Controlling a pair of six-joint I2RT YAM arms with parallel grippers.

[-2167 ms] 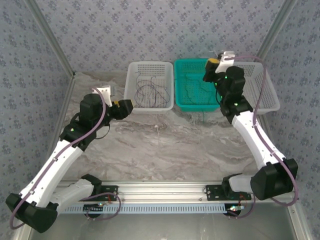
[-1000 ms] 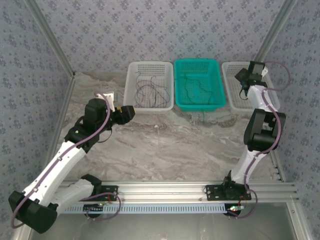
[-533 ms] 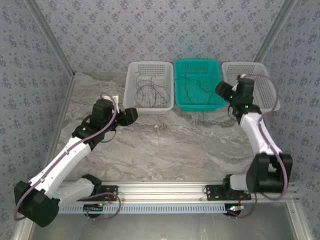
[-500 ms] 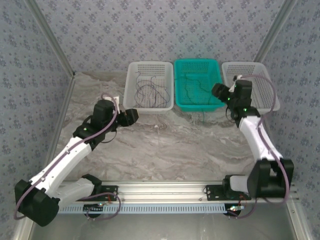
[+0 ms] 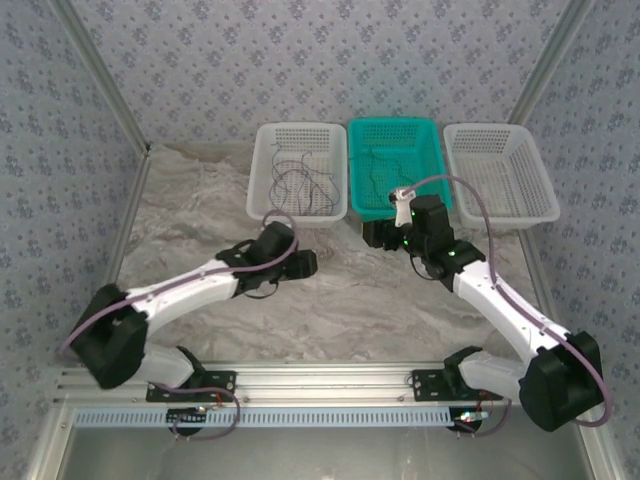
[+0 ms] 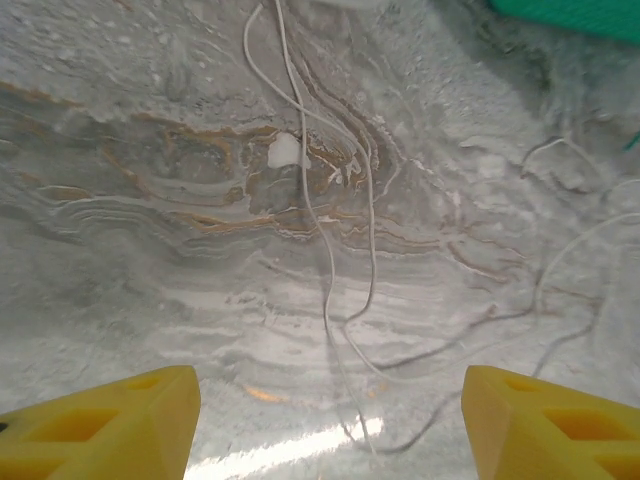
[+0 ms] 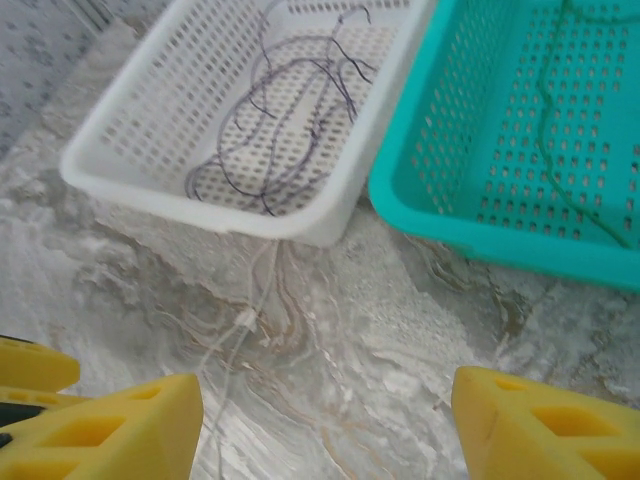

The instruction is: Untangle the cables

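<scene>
Just ahead of the left gripper (image 6: 330, 430), a thin pale cable (image 6: 316, 240) is lying in loose loops on the marble table (image 6: 120, 200); its fingers (image 6: 110, 420) are standing apart w/ nothing between them. Right gripper (image 7: 320, 420) is hanging likewise unclenched, w/ dark cables (image 7: 300, 70) resting in the white basket (image 7: 120, 150) beyond it. Recommended: lower straight down, straddling one strand only, closing clear of crossings, so neighbouring loops aren't dragging along.

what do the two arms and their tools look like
Both the left arm and right arm have white links and black joints, each trailed by a thick purple-grey cable. The left tool and right tool have chunky yellow wedge-shaped fingers.
</scene>
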